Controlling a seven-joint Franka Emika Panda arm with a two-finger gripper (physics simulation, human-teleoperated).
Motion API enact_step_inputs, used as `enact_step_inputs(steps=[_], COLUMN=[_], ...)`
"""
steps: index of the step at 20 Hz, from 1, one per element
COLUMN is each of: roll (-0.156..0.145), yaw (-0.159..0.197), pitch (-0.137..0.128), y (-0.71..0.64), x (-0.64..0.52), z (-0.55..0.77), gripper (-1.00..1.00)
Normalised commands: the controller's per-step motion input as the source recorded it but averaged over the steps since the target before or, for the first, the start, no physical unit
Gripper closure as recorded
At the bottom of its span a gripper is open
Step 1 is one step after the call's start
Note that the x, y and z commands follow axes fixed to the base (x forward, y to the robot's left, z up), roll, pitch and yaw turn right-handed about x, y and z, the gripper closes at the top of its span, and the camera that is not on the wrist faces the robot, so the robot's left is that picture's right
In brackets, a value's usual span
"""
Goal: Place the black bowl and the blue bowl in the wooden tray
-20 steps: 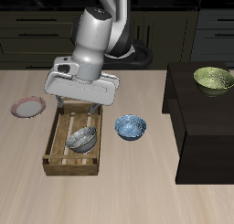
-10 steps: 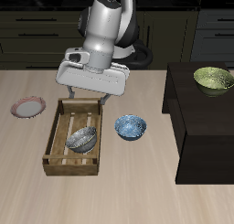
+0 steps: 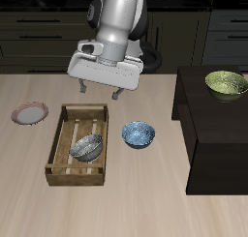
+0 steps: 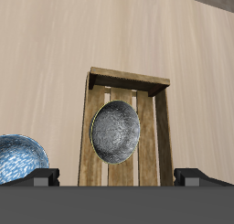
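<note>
The black bowl [image 3: 86, 148] [image 4: 116, 131] lies in the wooden tray [image 3: 60, 134] [image 4: 161, 118], in the half nearer the table's front edge. The blue bowl [image 3: 138, 134] [image 4: 20, 157] stands on the table beside the tray. My gripper [image 3: 99, 91] [image 4: 117, 177] hangs open and empty well above the tray's back end. Both fingertips [image 4: 44, 177] show in the wrist view, wide apart.
A small pink-rimmed plate [image 3: 29, 113] lies on the table beside the tray. A yellow-green bowl [image 3: 226, 83] stands on a raised dark cabinet [image 3: 213, 134] at the table's side. Dark drawers line the back.
The gripper has risen from just above the tray and drifted a little toward the blue bowl's side. The black bowl stays in the tray.
</note>
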Motion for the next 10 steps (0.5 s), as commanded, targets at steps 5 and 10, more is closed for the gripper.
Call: enact_step_inputs(steps=[5,10], roll=[0.018,0.014], yaw=[0.021,0.005], pitch=[-0.004,-0.022], y=[0.25,0.21], x=[-0.21,-0.11], z=[0.14,0.11], gripper=[-1.0,-1.0])
